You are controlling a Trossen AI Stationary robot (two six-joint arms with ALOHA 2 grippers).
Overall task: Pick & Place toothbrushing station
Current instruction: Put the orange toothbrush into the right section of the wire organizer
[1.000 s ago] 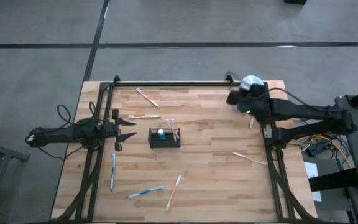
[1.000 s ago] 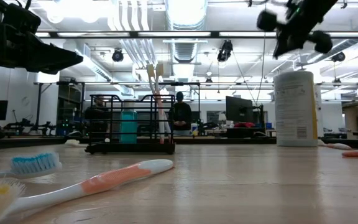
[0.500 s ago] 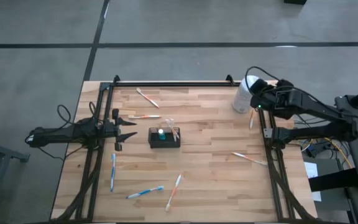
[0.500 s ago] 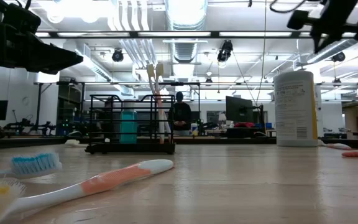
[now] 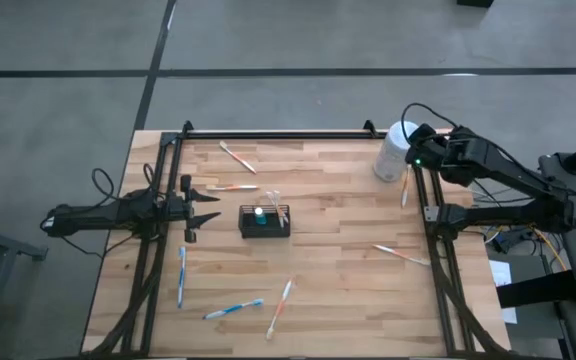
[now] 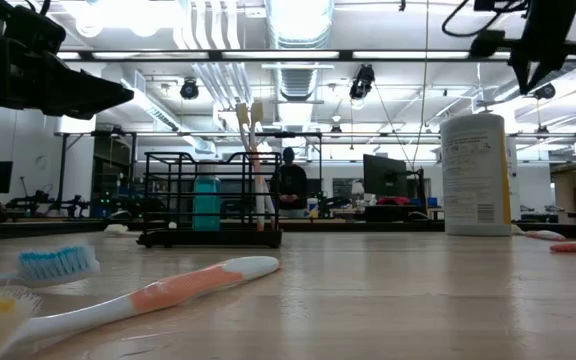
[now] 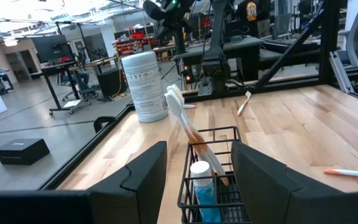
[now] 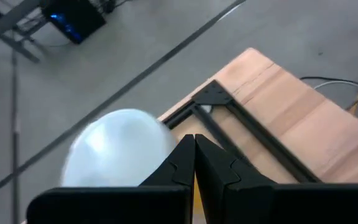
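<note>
The toothbrushing station, a small black wire-mesh basket [image 5: 265, 220], stands on the wooden table near its middle. It holds two upright toothbrushes [image 7: 188, 127] and a teal tube [image 7: 201, 186]. It also shows in the low view [image 6: 210, 205]. My left gripper [image 5: 213, 206] is open and empty, a little to the left of the basket, level with it and pointing at it. My right gripper [image 5: 415, 150] is shut and empty, up in the air at the far right, beside the white-topped canister [image 5: 394, 152]. In the right wrist view its shut fingers [image 8: 194, 149] hang beside the canister's top [image 8: 120, 146].
Several toothbrushes lie loose on the table: two at the far left [image 5: 236, 157] [image 5: 233, 187], three near the front [image 5: 181, 275] [image 5: 233, 309] [image 5: 280, 305], and two at the right [image 5: 401, 254] [image 5: 404, 190]. Black frame rails [image 5: 268, 133] run along the far edge and both sides.
My right gripper has moved from over the canister toward the table's right edge, staying shut. The canister now shows uncovered and stands where it stood.
</note>
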